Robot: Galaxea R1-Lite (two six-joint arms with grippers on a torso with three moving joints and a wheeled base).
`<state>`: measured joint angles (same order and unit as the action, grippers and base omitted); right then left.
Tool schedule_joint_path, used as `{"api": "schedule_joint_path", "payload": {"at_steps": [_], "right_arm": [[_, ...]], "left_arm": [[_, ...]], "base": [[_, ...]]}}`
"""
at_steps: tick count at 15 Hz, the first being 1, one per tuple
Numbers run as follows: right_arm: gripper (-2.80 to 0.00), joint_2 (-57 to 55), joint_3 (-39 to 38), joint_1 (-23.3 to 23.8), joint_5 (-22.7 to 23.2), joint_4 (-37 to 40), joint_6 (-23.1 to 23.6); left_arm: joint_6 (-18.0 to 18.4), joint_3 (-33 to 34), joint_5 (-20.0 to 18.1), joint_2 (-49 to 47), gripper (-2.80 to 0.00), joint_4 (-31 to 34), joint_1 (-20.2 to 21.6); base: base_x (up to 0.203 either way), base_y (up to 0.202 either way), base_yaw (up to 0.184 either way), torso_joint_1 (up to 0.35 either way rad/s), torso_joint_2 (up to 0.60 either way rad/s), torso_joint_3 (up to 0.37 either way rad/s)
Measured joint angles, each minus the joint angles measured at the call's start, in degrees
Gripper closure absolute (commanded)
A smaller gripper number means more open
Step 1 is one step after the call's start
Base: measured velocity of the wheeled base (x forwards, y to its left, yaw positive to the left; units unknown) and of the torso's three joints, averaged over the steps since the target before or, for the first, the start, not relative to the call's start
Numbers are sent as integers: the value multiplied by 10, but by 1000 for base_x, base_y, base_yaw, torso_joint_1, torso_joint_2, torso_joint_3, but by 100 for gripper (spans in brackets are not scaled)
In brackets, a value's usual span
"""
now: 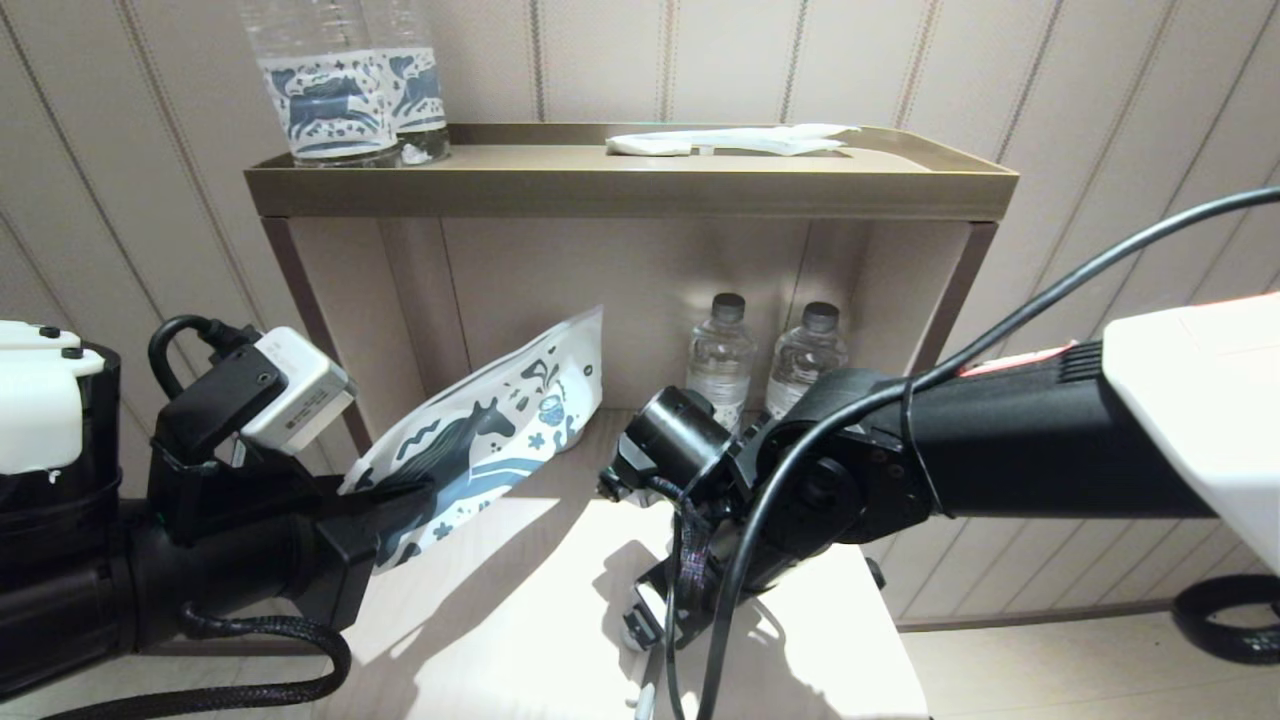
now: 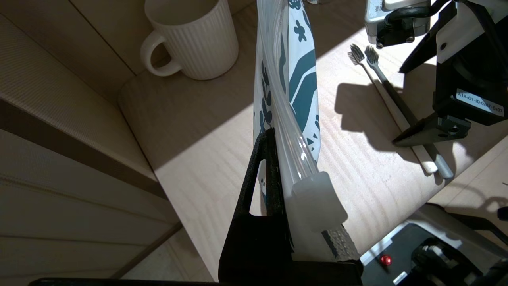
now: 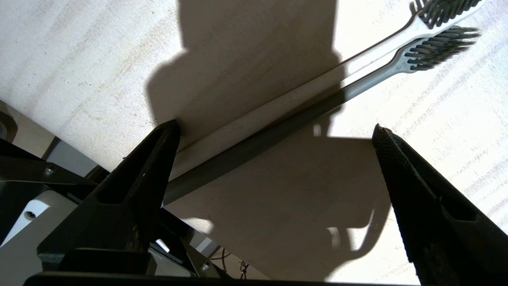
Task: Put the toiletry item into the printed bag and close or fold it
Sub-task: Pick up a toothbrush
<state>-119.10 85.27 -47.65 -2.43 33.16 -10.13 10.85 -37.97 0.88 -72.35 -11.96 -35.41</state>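
At left of the head view, the printed bag (image 1: 480, 440) is pinched by the left gripper (image 1: 395, 497). Lower centre, the right gripper (image 3: 274, 159) is spread above two toothbrushes (image 3: 301, 91). Nothing is bagged yet; insertion and closing remain.

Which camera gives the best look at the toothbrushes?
The right wrist view: two toothbrushes lie side by side on the table, between the open right pincer. The left wrist view shows them smaller, off to one side. In the head view the right arm hides them.
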Motion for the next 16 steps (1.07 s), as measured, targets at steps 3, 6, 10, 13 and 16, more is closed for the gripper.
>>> {"api": "schedule_joint_path", "payload": {"at_steps": [3,6,10,13,16], "right_arm": [[0,1,-9,-6,-21,-4,-1],[0,0,-7,-9,-28,0,-1],[0,0,-11,-7,-31,-1,0],[0,0,-11,-5,-32,-1,0],[0,0,-12,-3,-33,-3,0]], "left_arm": [[0,-1,0,0,0,0,0],[0,-1,0,0,0,0,0],[0,0,-1,2,0,0,0],[0,1,-1,2,0,0,-1],[0,4,-9,4,0,0,0]], "base": [[0,0,0,0,0,0],[0,0,0,0,0,0],[0,0,0,0,0,0],[0,0,0,0,0,0],[0,0,0,0,0,0]]}}
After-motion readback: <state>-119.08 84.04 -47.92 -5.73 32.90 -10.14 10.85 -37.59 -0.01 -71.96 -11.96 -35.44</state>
